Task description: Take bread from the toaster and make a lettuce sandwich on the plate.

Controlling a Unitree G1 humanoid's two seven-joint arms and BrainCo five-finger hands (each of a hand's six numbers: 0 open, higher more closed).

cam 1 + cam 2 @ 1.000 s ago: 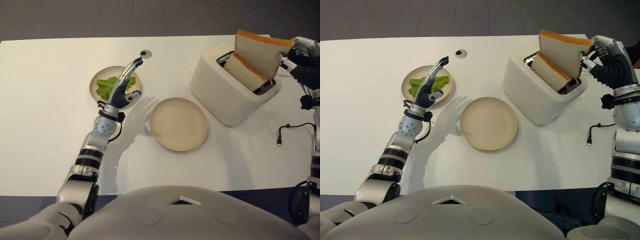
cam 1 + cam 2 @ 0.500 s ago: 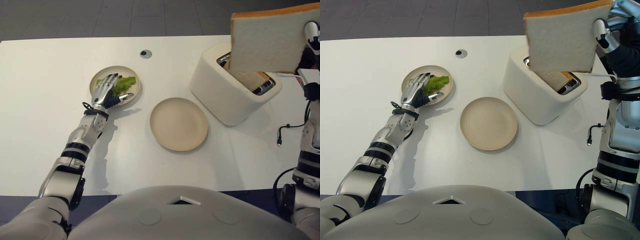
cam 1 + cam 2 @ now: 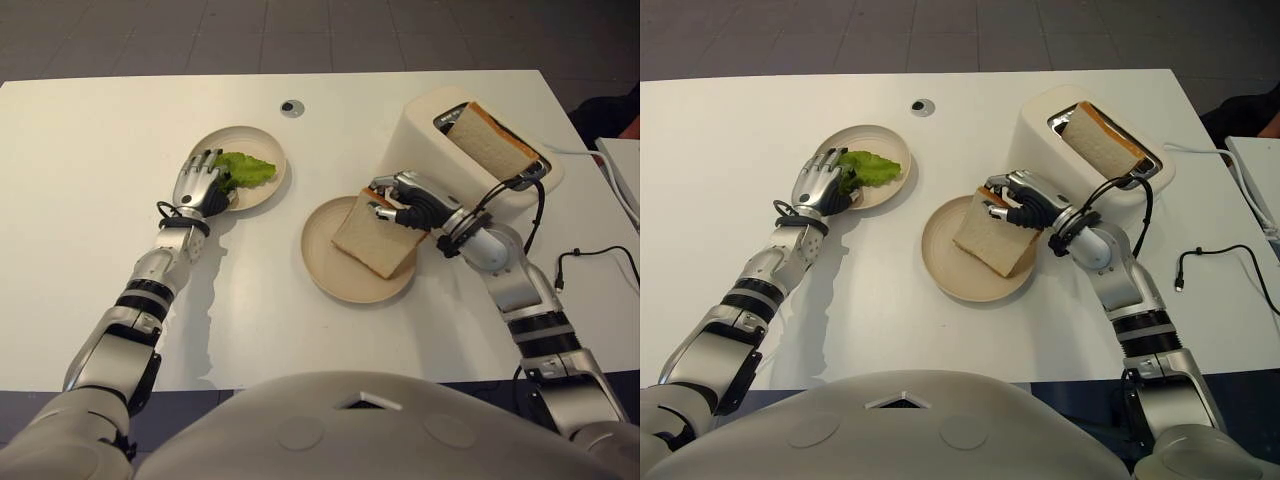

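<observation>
Left eye view: right hand (image 3: 412, 206) clamped on bread slice (image 3: 368, 243) over plate (image 3: 322, 268); left hand (image 3: 199, 183) open at lettuce (image 3: 248, 168).

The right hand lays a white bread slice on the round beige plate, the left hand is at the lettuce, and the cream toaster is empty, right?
Not empty: the cream toaster holds a second white bread slice in its slot, clear in the left eye view. The rest is right.

Bright, even light falls from overhead on the white table (image 3: 80, 250) before me; a thin soft shadow hugs the near rim of the plate (image 3: 325, 268), the floor (image 3: 300, 30) beyond darker.
</observation>
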